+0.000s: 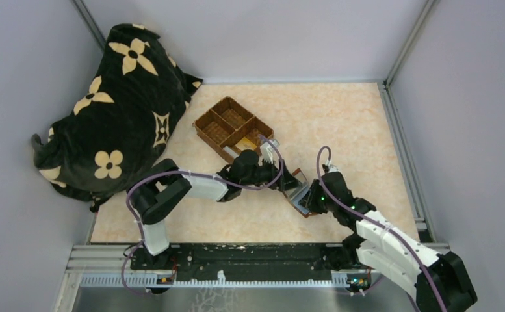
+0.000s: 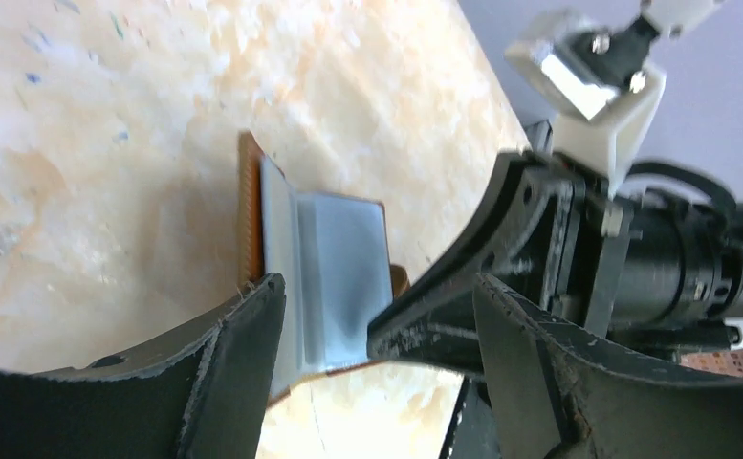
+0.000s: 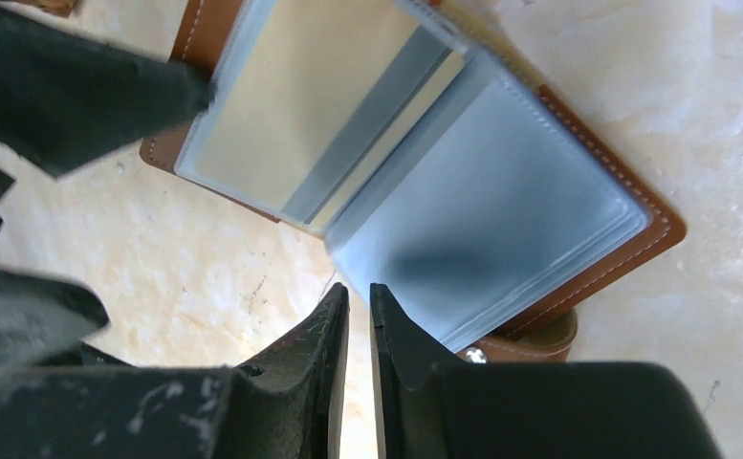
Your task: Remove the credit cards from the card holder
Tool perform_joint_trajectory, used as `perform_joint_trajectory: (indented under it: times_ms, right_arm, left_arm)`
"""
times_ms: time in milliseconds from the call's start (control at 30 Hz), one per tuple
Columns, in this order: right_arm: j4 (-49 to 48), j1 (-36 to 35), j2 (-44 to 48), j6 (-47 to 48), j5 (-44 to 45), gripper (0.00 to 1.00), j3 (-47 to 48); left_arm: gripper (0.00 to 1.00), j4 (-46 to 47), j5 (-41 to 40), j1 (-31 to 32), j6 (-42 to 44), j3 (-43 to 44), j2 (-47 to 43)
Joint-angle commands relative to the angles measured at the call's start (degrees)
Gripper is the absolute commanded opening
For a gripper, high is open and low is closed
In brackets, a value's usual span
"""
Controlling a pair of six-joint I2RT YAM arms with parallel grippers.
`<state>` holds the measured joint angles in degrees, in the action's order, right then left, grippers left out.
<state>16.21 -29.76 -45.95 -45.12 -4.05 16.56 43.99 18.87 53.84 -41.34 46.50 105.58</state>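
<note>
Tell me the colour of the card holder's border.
Reddish-brown, pale-stitched card holder; best in right wrist view.

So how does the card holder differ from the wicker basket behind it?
The card holder is smooth brown leather with grey-blue plastic sleeves; the basket is woven wicker. The holder lies open like a book, while the basket is a tray with four compartments. The holder is clearly smaller; the basket sits farther back. Both are brown and rest on the table.
</note>
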Motion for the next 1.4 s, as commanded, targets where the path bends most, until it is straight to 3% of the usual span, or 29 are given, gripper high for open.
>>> perform_joint_trajectory:
  times_ms: [0, 500, 800, 1000, 1233, 1367]
  right_arm:
    - [0.8, -3.0, 2.9, -3.8, 1.6, 0.16, -0.4]
    - [2.4, -5.7, 3.3, -8.5, 4.6, 0.21, -5.7]
    - [2.0, 3.6, -0.2, -2.3, 2.5, 0.21, -1.4]
    - [1.4, 4.6, -3.4, 0.5, 1.3, 0.21, 2.0]
    - [4.6, 2.5, 0.4, 1.4, -1.7, 0.01, 5.0]
    - [4.8, -4.7, 0.0, -0.9, -0.1, 0.00, 7.6]
  left_arm:
    - [0.78, -2.7, 0.7, -0.8, 2.3, 4.5, 1.5]
    - [0.78, 0.5, 2.7, -1.1, 0.2, 3.2, 5.3]
    - [0.78, 6.0, 1.4, -1.3, -2.2, -6.8, 1.8]
    - [0.78, 8.5, 1.3, -2.0, -3.5, -10.1, 0.8]
    - [0.78, 7.6, 1.3, -2.4, -3.2, -8.8, 0.2]
    - [0.78, 6.5, 1.9, -2.5, -2.7, -6.8, 0.8]
